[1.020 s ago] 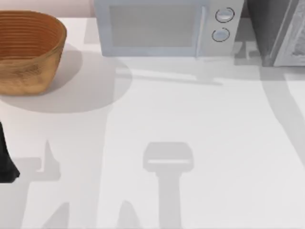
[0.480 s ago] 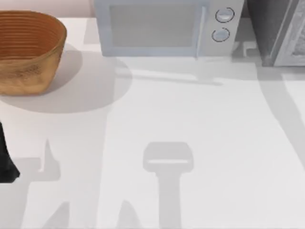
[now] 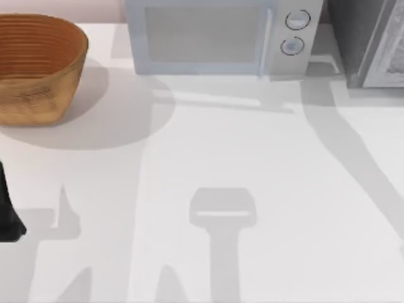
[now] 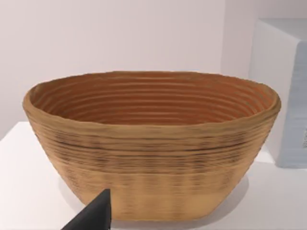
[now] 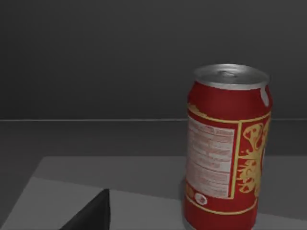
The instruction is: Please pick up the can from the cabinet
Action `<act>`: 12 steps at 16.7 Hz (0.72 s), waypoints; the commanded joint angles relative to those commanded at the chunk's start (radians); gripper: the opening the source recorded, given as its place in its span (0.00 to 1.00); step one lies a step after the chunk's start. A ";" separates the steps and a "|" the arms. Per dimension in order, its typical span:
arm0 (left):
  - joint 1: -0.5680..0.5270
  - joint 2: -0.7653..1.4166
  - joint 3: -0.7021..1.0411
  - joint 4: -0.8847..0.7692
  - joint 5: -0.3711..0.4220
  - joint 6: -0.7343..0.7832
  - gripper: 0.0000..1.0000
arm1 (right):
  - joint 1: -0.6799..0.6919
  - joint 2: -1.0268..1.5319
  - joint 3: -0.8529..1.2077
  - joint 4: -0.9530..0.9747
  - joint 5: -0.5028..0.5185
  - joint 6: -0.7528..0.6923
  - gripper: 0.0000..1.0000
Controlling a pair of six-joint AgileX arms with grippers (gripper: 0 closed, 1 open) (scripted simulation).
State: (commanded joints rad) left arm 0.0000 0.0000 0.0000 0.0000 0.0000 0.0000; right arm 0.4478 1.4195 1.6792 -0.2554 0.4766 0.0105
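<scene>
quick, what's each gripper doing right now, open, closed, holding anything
Left gripper: parked by the basket, holding nothing; open or closed cannot be told.
Right gripper: facing the can, not holding it; cannot be told.

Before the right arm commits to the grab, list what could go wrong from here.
1. The can stands upright on the dark shelf, well off to one side in the right wrist view; a finger might knock it over.
2. The cabinet sits at the table's far right with its door angled out, and the arm might clip it.
</scene>
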 joint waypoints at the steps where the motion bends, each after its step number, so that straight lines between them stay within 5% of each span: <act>1: 0.000 0.000 0.000 0.000 0.000 0.000 1.00 | 0.005 0.001 -0.003 0.004 0.005 0.000 1.00; 12: 0.000 0.000 0.000 0.000 0.000 0.000 1.00 | -0.068 0.175 0.163 0.012 -0.065 0.000 1.00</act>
State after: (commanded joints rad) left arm 0.0000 0.0000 0.0000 0.0000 0.0000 0.0000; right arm 0.3798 1.5942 1.8427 -0.2435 0.4113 0.0110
